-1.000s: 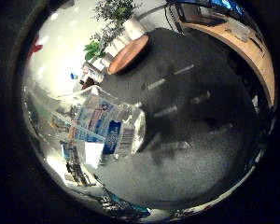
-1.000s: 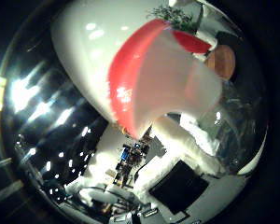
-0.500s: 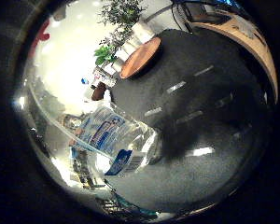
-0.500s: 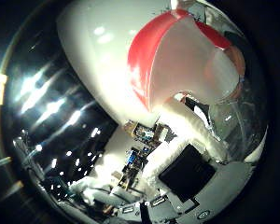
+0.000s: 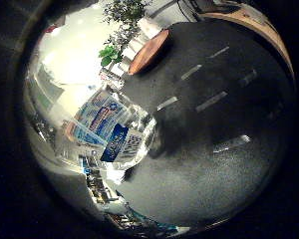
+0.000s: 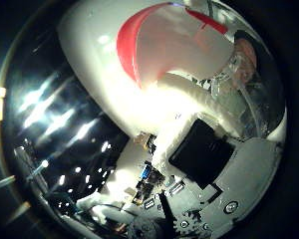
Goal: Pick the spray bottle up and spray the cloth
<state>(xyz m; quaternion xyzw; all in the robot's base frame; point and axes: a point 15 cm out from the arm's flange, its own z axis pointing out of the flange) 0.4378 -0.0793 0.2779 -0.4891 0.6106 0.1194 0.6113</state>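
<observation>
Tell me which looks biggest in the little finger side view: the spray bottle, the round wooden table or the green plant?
1. Spray bottle: looks biggest, but it is very close to the palm.
2. Round wooden table.
3. Green plant: smallest.
The table and plant are far off, so true sizes stay unsure.

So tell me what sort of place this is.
Probably an indoor lounge or office-type room, not a kitchen: a leafy green potted plant, a round brown wooden table and dark grey carpet-like flooring lie beyond the clear labelled plastic spray bottle.
</observation>
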